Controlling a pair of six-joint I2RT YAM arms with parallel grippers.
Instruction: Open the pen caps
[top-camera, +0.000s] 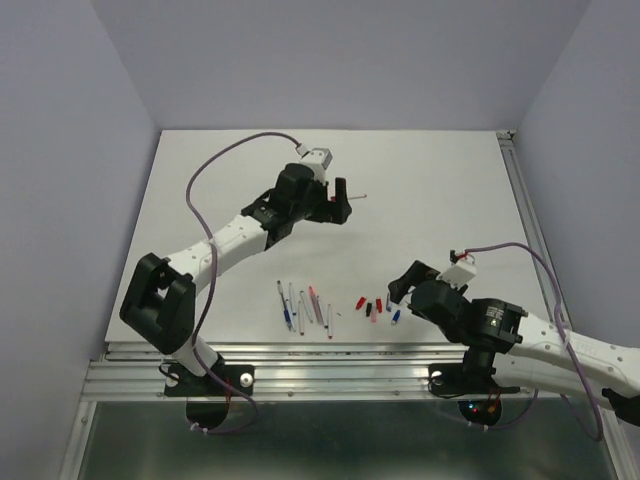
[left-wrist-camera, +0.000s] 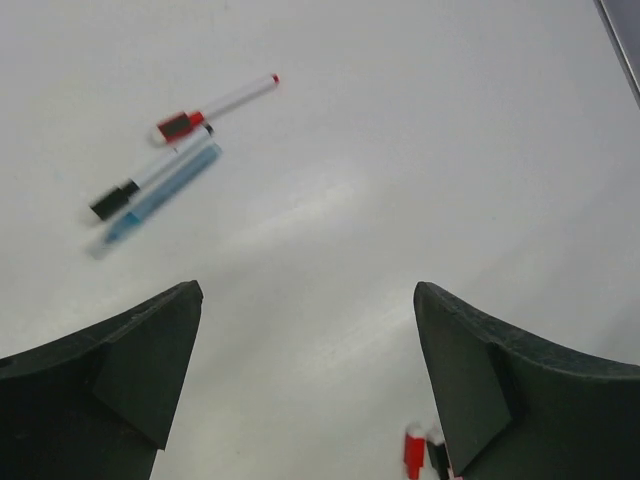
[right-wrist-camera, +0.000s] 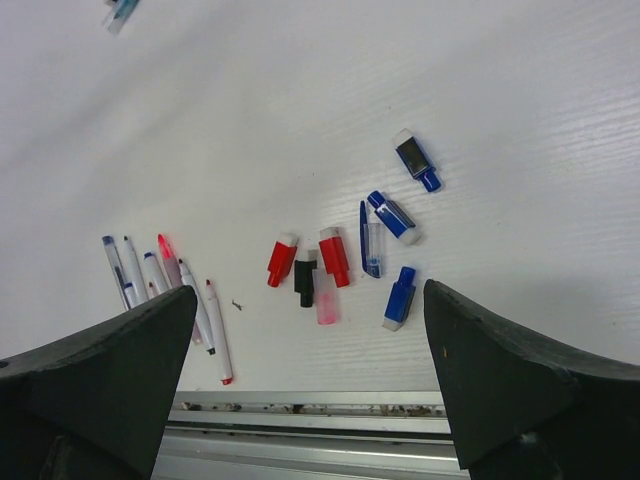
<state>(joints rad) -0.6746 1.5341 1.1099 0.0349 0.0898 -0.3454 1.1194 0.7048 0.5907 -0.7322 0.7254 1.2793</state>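
Pen caps (top-camera: 377, 306) clustered beside pen barrels (top-camera: 303, 308), near table edge.

A white table (top-camera: 420, 180) fills the middle of the overhead view, matte and evenly lit, with only soft shadows. Plain lavender-grey walls enclose it: a back wall (top-camera: 340, 60), a left wall (top-camera: 60, 180) and a right wall (top-camera: 590, 130). A ribbed aluminium rail (top-camera: 330, 372) runs along the table's near edge, and a thinner metal strip (top-camera: 527, 215) along its right edge. Below the rail lies a dark glossy surface (top-camera: 330, 445).
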